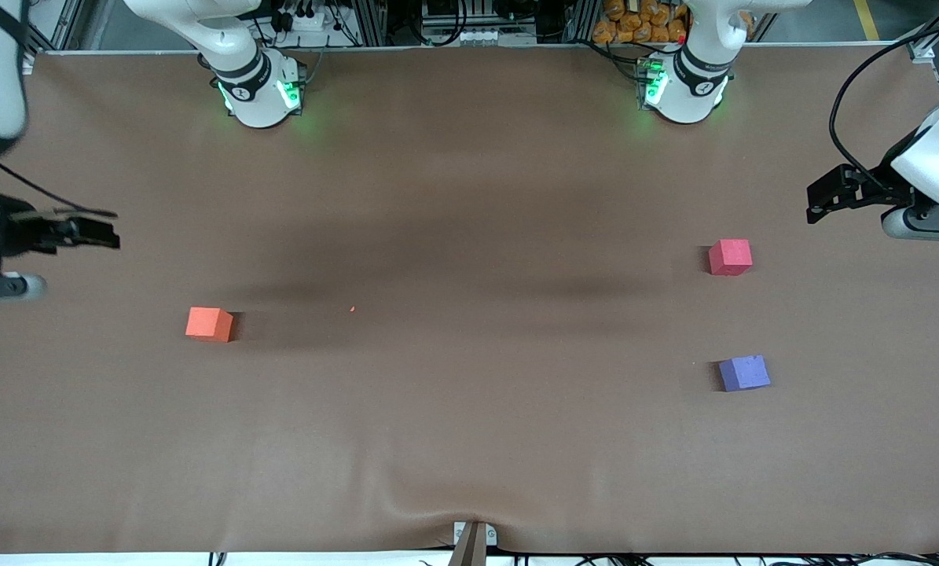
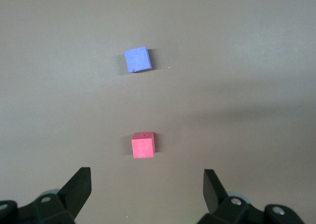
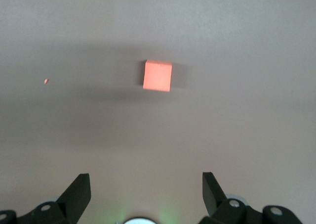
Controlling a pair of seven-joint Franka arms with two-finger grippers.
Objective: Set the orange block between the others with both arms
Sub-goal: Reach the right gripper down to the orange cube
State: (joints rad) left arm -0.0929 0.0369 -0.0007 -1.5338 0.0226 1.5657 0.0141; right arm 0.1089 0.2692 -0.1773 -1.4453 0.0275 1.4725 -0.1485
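Observation:
The orange block (image 1: 209, 324) (image 3: 157, 76) lies on the brown table toward the right arm's end. The others lie toward the left arm's end: a red-pink cube (image 1: 730, 257) (image 2: 143, 145) and a purple-blue cube (image 1: 744, 373) (image 2: 137, 60), the purple-blue one nearer the front camera, with a gap between them. My right gripper (image 1: 108, 228) (image 3: 146, 184) hangs open and empty in the air at its end of the table, apart from the orange block. My left gripper (image 1: 816, 204) (image 2: 147, 184) hangs open and empty in the air near the red-pink cube, touching nothing.
Both arm bases (image 1: 261, 90) (image 1: 683, 86) with green lights stand along the table's edge farthest from the front camera. A tiny orange speck (image 1: 352, 309) lies beside the orange block. A small bracket (image 1: 473, 538) sits at the table's nearest edge.

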